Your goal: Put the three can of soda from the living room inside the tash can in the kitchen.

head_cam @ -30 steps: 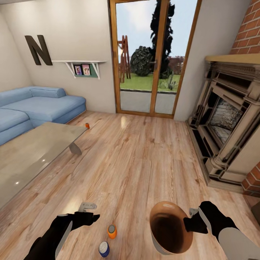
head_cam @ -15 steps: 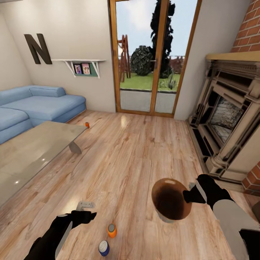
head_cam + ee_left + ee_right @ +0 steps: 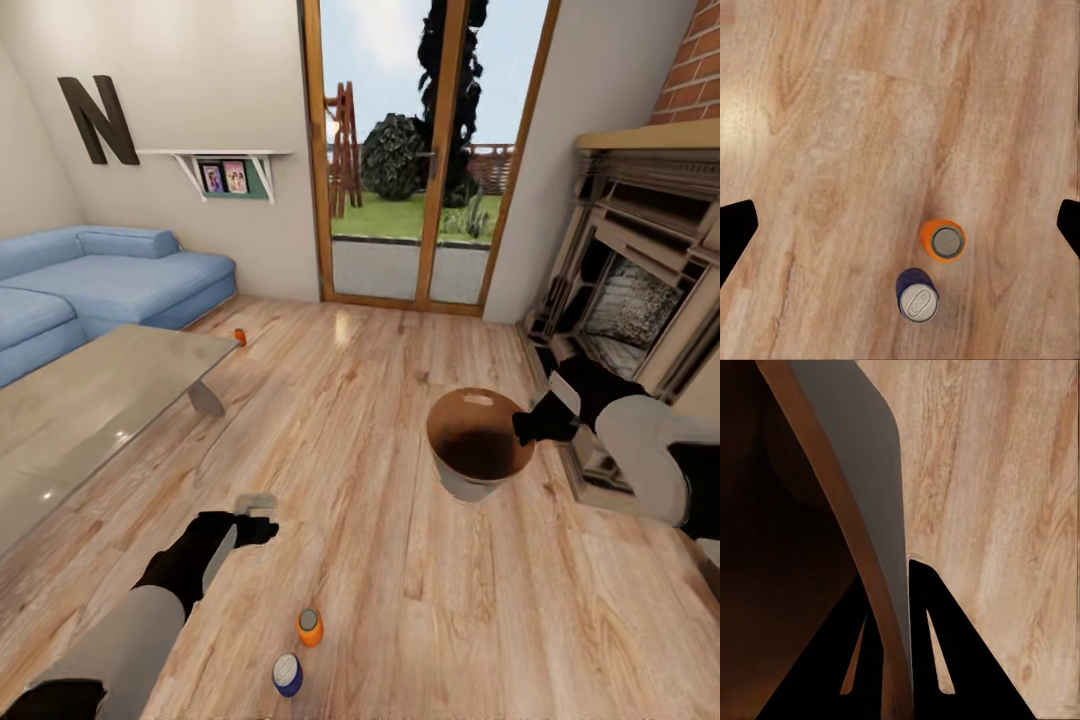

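An upright orange soda can [image 3: 310, 627] stood on the wooden floor [image 3: 400, 540], a dark blue soda can [image 3: 287, 675] just beside and nearer. A third orange can [image 3: 240, 337] lay far behind, between the low glass-topped table [image 3: 90, 410] and blue corner sofa [image 3: 110, 285]. The fireplace [image 3: 630, 310] stood right.

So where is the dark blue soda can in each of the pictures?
Head view: dark blue soda can stands on the wood floor, bottom edge, before the left claw.
Left wrist view: lower middle.
Right wrist view: not in it.
Shared landmark: the orange soda can beside it.
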### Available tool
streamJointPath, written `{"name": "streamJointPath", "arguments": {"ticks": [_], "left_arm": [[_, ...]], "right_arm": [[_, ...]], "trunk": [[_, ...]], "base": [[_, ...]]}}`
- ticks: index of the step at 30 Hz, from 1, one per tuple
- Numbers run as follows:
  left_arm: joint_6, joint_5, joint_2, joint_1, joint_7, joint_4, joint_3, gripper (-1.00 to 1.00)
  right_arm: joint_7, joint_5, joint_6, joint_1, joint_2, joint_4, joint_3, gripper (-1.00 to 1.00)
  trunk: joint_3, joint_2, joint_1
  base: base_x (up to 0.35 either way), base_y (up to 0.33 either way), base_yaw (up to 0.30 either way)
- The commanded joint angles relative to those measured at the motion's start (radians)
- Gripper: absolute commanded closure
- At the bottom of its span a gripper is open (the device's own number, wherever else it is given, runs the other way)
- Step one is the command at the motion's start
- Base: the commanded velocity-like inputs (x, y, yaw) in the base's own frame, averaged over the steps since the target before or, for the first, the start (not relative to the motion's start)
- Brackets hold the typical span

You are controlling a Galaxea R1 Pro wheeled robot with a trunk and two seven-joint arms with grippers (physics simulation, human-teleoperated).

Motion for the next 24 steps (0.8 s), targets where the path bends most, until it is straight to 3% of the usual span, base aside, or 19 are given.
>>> {"name": "streamJointPath", "arguments": {"ticks": [1,3,4,10,24], "left_arm": [[0.001,0.0,-0.005,-0.02,0.007,0.018,0.0,-1.0],[0.002,0.0,-0.018,-0.044,0.017,0.048,-0.001,-1.0],[0.006,-0.003,-0.036,-0.065,0.026,0.067,-0.002,-1.0],[0.019,-0.008,-0.075,-0.097,0.089,0.098,-0.005,-1.0],[0.121,-0.007,-0.082,-0.102,0.11,0.114,-0.005,-1.0]], "right_arm": [[0.003,0.006,0.0,-0.025,-0.001,-0.016,0.003,1.0],[0.003,0.006,0.0,-0.053,-0.001,0.0,0.015,1.0],[0.003,0.006,0.0,-0.076,0.0,0.01,0.022,1.0],[0.003,0.005,0.0,-0.121,-0.002,0.029,0.04,1.0],[-0.018,0.003,0.0,-0.129,-0.054,0.057,0.042,1.0]], "trunk": [[-0.005,-0.007,0.004],[-0.014,-0.021,0.012],[-0.019,-0.028,0.015],[-0.047,-0.07,0.038],[-0.113,-0.168,0.092]], "base": [[0.0,0.0,0.0],[0.0,0.0,0.0],[0.0,0.0,0.0],[0.0,0.0,0.0],[0.0,0.0,0.0]]}}
